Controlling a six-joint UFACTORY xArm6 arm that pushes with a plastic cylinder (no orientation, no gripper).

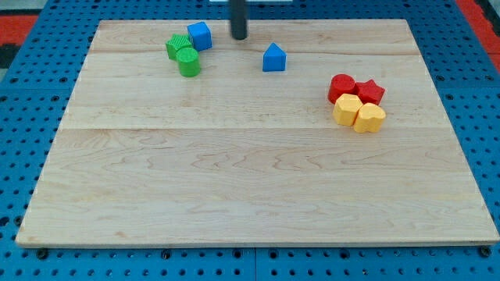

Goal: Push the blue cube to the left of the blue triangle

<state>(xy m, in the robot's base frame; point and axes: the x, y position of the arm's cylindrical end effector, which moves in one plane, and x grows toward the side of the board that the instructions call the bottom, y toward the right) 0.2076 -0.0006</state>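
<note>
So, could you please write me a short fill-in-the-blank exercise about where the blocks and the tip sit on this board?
1. The blue cube touches the two ____ blocks near the view's top.
2. My tip stands between the blue cube and the blue ____ on its right.
3. The two red blocks sit just above the two ____ blocks, towards the view's right.
4. The blue triangle touches ____ other blocks.

Missing words: green; triangle; yellow; no
</note>
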